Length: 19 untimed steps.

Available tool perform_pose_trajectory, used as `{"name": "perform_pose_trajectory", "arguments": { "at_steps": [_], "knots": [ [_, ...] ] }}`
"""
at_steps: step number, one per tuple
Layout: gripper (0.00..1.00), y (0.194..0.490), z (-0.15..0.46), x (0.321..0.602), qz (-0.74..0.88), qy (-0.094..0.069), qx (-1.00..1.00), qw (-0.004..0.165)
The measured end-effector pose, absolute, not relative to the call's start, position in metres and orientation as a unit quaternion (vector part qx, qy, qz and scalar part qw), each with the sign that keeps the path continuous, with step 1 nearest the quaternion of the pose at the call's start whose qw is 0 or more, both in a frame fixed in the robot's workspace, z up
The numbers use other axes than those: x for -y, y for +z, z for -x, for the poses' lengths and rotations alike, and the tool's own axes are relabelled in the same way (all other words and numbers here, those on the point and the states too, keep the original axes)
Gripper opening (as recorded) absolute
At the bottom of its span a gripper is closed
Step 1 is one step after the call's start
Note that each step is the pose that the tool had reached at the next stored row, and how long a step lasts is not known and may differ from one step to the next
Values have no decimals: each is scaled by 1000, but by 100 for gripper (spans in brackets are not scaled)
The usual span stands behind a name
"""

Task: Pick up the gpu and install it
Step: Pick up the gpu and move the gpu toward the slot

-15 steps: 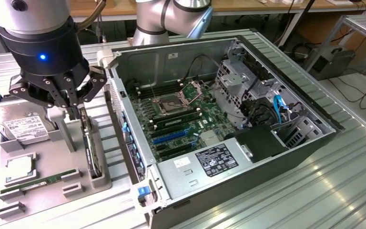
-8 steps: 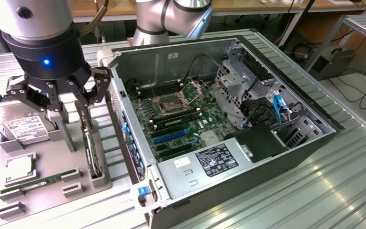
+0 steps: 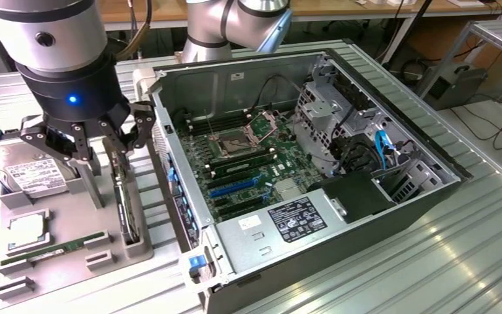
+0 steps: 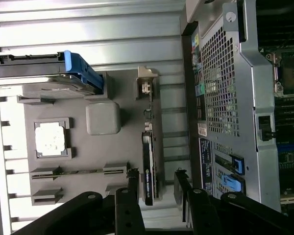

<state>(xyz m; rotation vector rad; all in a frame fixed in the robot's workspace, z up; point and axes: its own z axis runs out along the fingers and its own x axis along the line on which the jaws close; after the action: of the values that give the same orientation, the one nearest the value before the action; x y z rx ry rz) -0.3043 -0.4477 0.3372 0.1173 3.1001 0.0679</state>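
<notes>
The gpu (image 3: 126, 208) is a thin dark card standing on its edge in a slot of the grey parts holder (image 3: 59, 271), beside the open computer case (image 3: 303, 176). From the wrist camera I see it edge-on (image 4: 148, 169), with its metal bracket (image 4: 146, 84) at the far end. My gripper (image 3: 101, 163) hangs just above the card's end, open. In the wrist view the gripper (image 4: 157, 185) has one dark finger (image 4: 132, 185) on each side of the card's end, apart from it.
On the holder lie a silver hard drive (image 3: 24, 173) with a blue-edged carrier (image 4: 83, 73), a CPU chip (image 3: 26, 226) and a green RAM stick (image 3: 55, 252). The case wall (image 4: 220, 88) stands close by. Blue expansion slots (image 3: 233, 190) show on the motherboard.
</notes>
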Motion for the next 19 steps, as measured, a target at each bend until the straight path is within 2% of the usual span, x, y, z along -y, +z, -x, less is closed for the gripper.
{"name": "perform_pose_trajectory", "arguments": {
  "at_steps": [19],
  "knots": [
    [42, 295, 309, 448, -40, 22, -999, 22]
  ]
}}
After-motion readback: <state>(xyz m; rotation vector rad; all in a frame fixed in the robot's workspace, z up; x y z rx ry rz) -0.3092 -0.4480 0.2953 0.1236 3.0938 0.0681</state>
